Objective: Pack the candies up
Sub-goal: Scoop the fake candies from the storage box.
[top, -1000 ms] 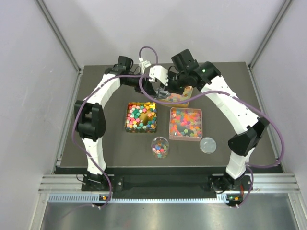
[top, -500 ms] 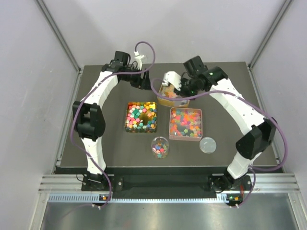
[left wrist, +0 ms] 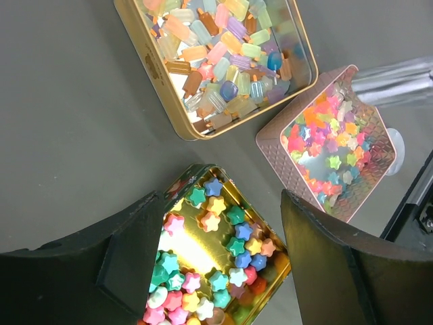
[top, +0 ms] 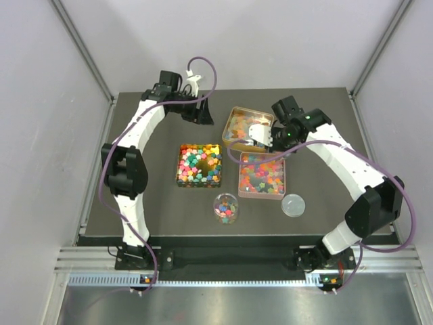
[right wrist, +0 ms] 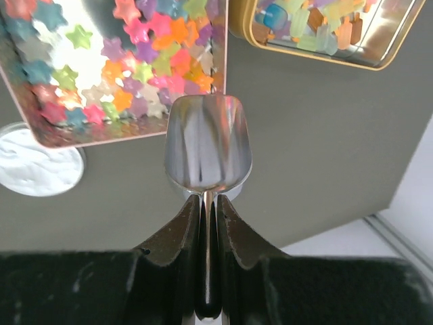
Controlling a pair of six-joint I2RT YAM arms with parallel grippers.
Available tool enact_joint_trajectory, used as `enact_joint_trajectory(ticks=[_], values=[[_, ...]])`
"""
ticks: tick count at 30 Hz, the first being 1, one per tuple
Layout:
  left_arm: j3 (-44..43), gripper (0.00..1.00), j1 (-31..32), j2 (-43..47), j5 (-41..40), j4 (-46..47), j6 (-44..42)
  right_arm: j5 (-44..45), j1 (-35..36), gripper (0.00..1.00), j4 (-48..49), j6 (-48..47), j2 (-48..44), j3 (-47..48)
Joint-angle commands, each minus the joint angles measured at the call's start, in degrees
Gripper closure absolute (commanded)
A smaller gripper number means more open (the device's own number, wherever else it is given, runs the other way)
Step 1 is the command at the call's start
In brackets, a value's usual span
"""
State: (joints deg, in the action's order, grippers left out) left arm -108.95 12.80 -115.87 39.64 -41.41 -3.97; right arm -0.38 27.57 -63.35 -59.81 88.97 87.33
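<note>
Scoop (right wrist: 208, 145): polished metal, mirror-bright, with a smooth bowl. Right end effector (right wrist: 208, 203): matt black plastic fingers (right wrist: 169, 237), faintly grainy. Desk (left wrist: 61, 135): matt dark grey, smooth. Gold tin (left wrist: 157, 74): glossy metal with a rolled rim. Pink tin (left wrist: 269, 145): satin metal outside, diamond-embossed walls and a mirror-like floor inside. Third tin (left wrist: 193, 250): highly reflective gold interior. Candies (left wrist: 216, 61): translucent and glassy in the gold tin, translucent in the pink tin too, opaque with a soft sheen in the third. Cup (top: 226, 206): clear and glossy. Lid (right wrist: 30, 162): silvery, dull, slightly mottled.
</note>
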Motion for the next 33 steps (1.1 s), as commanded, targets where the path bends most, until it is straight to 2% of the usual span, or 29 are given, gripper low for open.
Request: enact_joint_trajectory(ticks=[1, 10, 18, 24, 33], values=[[0.40, 0.26, 0.12, 2.14, 1.85, 2.73, 0.54, 5.39, -0.33, 1.00, 1.04, -8.73, -0.38, -0.06], [6.29, 0.26, -0.05, 6.01, 2.37, 6.34, 0.54, 7.15, 0.64, 1.00, 0.51, -16.38, 4.01, 3.28], [11.99, 0.26, -2.60, 11.63, 3.34, 6.60, 0.98, 6.71, 4.68, 1.00, -3.96, -20.78, 3.76, 3.90], [16.91, 0.26, -4.27, 14.88, 4.22, 8.88, 1.33, 9.95, 8.37, 1.00, -4.94, -26.23, 1.03, -0.57], [20.61, 0.25, -4.54, 17.87, 3.87, 12.58, 3.70, 18.56, 9.52, 1.00, 1.91, -31.24, 2.70, -6.11]])
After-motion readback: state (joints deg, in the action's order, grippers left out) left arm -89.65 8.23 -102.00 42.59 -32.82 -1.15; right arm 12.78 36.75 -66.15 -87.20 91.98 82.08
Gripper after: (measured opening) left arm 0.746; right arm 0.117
